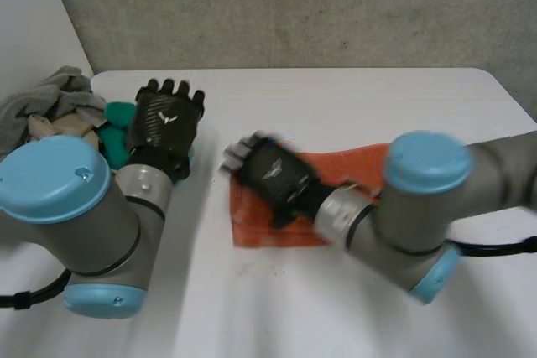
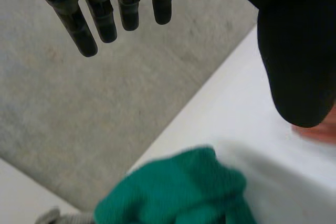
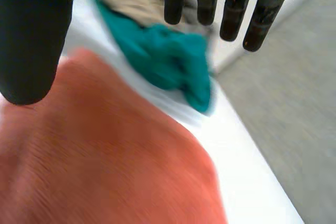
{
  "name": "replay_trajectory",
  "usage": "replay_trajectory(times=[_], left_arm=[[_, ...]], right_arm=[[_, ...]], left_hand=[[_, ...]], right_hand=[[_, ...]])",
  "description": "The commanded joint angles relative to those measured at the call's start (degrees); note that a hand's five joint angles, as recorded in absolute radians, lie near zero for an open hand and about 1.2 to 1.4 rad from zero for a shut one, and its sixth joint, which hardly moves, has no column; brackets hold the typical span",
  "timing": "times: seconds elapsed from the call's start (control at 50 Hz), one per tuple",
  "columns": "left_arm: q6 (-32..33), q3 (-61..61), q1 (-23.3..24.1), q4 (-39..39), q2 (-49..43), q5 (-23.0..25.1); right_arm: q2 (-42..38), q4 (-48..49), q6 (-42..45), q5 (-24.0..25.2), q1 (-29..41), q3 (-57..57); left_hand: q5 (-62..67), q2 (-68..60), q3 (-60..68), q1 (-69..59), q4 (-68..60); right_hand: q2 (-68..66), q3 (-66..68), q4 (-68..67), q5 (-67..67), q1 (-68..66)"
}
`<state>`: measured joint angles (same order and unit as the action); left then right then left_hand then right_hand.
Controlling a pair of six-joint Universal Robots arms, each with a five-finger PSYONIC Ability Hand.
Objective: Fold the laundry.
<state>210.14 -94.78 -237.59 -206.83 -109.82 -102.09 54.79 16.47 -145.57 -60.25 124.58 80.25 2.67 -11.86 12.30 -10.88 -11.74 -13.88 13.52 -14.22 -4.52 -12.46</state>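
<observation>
Fingers [image 2: 80,32] straight, empty on both: left hand [image 1: 168,119] by green cloth [image 2: 178,192], right hand [image 1: 273,175] over orange cloth [image 3: 100,166] on table [image 1: 336,98].

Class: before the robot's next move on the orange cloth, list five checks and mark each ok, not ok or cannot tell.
1. Right hand open, holding nothing: ok.
2. Right hand over the orange cloth: ok. Whether it touches the cloth: cannot tell.
3. Left hand open and free, near the teal cloth: ok.
4. Orange cloth apart from the teal cloth, with bare table between: ok.
5. Orange cloth lying flat throughout: cannot tell, because the right arm covers part of it.
</observation>
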Motion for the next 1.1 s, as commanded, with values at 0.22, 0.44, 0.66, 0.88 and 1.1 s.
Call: replay_trajectory(times=[0.22, 0.44, 0.66, 0.88, 1.1], left_arm=[[-4.30, 15.14, 11.18, 2.12, -15.14, 0.40], [-3.77, 19.02, 10.56, 11.71, -21.75, -3.91], [-5.44, 10.50, 12.67, 12.68, -12.89, -4.44], [-8.34, 5.84, 7.94, 12.86, -1.11, -4.70], [-8.52, -1.02, 0.99, 12.24, 4.53, -4.17]], right_arm=[[14.11, -5.57, -14.75, -6.99, -25.96, 16.43], [7.44, -5.48, -2.00, -7.34, -31.24, 19.69], [6.99, -5.13, -0.50, -8.13, -31.24, 16.96], [12.80, -5.31, 7.84, -7.17, -15.00, 9.06], [1.22, -4.78, 8.46, 2.85, 4.17, 2.03]], left_hand=[[-2.29, 1.47, -1.91, 0.50, 1.36], [-1.95, 1.14, -1.58, 0.16, 1.02], [-2.29, 1.47, -1.91, 0.50, 1.36], [-2.63, 1.81, -2.25, 0.84, 1.70], [-2.63, 1.81, -2.25, 0.84, 1.70]], right_hand=[[-0.40, 0.76, -0.05, 0.25, -1.82], [-18.88, 19.24, -18.54, -18.24, -20.30], [-66.12, 66.48, -65.78, -65.48, -67.54], [-66.12, 66.48, -65.78, -65.48, -67.54], [-66.12, 66.48, -65.78, -65.48, -67.54]])
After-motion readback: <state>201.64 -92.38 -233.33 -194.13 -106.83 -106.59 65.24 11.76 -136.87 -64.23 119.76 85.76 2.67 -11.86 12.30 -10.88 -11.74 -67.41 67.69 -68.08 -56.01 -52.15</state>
